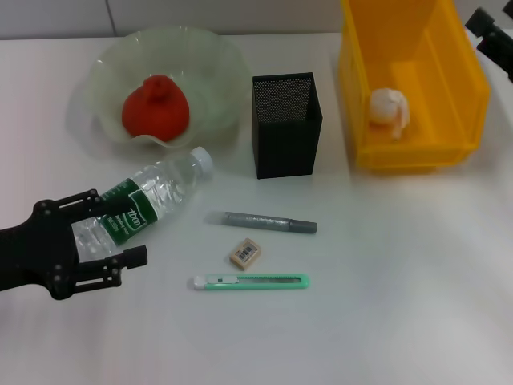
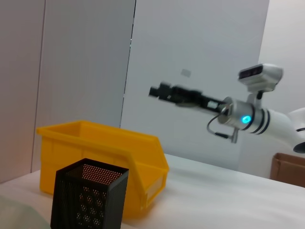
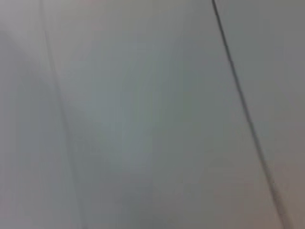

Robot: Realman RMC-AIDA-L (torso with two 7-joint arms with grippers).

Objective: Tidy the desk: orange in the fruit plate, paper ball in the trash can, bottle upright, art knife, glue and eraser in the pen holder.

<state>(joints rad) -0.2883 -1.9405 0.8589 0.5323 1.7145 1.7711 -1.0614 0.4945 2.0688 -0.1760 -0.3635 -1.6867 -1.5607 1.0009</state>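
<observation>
So the left gripper [image 1: 112, 237] is sitting nearest the camera with its fingers spread above the base of the bottle [image 1: 148, 204], which is lying on its side, so that step isn't done yet. Just past it the art knife [image 1: 251, 281], eraser [image 1: 245, 253] and glue [image 1: 271, 222] are all lying loose on the desk [image 1: 401, 305], not yet in the pen holder [image 1: 286, 124], which looks empty from here. Farther back the orange [image 1: 156, 108] is sitting in the fruit plate [image 1: 216, 64] and the paper ball [image 1: 389, 108] is in the yellow trash can [image 1: 417, 152], so those two look done. The right gripper [image 1: 490, 32] is hanging at the far right edge; can't tell what its fingers are doing.
</observation>
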